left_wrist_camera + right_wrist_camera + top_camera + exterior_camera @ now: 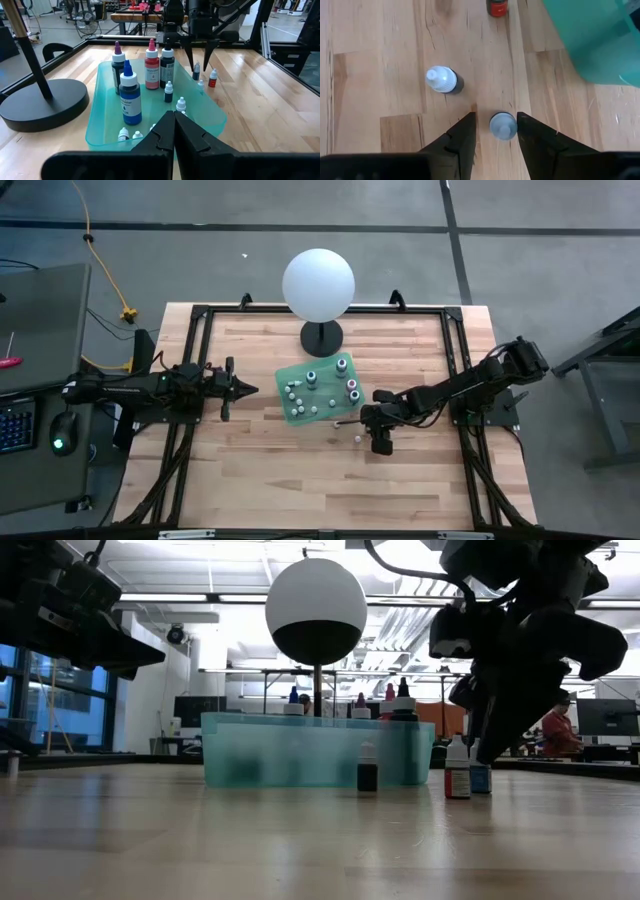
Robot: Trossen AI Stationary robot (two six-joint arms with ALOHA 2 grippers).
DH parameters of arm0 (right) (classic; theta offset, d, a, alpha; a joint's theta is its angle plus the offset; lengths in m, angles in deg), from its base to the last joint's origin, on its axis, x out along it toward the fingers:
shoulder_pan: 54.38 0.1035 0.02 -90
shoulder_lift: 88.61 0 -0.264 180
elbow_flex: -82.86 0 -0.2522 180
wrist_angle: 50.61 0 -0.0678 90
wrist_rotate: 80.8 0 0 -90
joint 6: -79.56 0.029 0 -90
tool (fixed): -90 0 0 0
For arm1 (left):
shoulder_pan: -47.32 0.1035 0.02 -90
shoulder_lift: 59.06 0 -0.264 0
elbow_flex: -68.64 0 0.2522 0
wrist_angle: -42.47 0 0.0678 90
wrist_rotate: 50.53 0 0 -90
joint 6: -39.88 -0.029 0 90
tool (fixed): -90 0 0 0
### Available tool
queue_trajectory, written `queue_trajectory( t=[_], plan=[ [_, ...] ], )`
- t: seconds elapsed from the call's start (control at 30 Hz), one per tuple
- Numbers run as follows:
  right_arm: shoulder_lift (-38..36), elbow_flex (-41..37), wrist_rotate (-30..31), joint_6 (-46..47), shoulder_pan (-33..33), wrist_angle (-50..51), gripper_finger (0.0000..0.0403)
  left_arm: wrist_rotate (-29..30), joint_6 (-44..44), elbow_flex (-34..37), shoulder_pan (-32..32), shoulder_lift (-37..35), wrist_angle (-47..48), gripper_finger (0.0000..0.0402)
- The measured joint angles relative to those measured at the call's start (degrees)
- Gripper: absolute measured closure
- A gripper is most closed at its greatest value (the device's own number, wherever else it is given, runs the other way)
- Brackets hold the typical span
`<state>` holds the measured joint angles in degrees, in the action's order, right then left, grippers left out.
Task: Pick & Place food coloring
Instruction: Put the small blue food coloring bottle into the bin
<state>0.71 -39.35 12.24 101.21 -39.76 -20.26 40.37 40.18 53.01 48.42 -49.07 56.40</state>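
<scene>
Three small food coloring bottles stand upright on the wood beside the green tray (320, 388): a blue one (503, 126), a dark one with a white cap (442, 80) and a red one (497, 6). My right gripper (495, 120) slants down over the blue bottle (196, 71), open, with one finger on each side of its cap. In the low view the blue bottle (480, 772) stands under that gripper, next to the red one (457, 768). My left gripper (250, 390) waits shut at the tray's left side, touching nothing. My right gripper comes at the blue bottle's cap (506, 131) from above, slanting down. One fingertip (524, 125) stands right up against the cap and the other (466, 127) is a gap away. I cannot tell whether the near finger touches it. The bottle stands on the table.
The tray holds several larger dropper bottles (130, 97) and small ones (169, 92). A white sphere (318, 285) on a black stand with a round base (40, 100) is behind the tray. Black frame rails (455, 360) run along the table's edges.
</scene>
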Motion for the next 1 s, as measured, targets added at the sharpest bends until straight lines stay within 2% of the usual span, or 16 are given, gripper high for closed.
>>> queue_trajectory(
  t=[0.23,0.57,0.8,1.0],
  plan=[
    [0.0,0.0,0.2,0.0,0.0,0.0,0.0288,0.0,0.0,0.0,0.0,0.0,0.0,0.0401],
    [0.0,0.0,0.2,-1.1,0.0,0.0,0.0337,0.0,0.0,0.0,0.0,0.0,0.0,0.0401],
    [0.0,0.8,-1.4,-0.5,0.0,0.7,0.0336,0.0,0.0,0.0,0.0,0.0,0.0,0.0401],
    [0.0,6.1,-1.9,-0.9,0.0,6.3,0.0348,0.0,0.0,0.0,0.0,0.0,0.0,0.0401]
  ],
)
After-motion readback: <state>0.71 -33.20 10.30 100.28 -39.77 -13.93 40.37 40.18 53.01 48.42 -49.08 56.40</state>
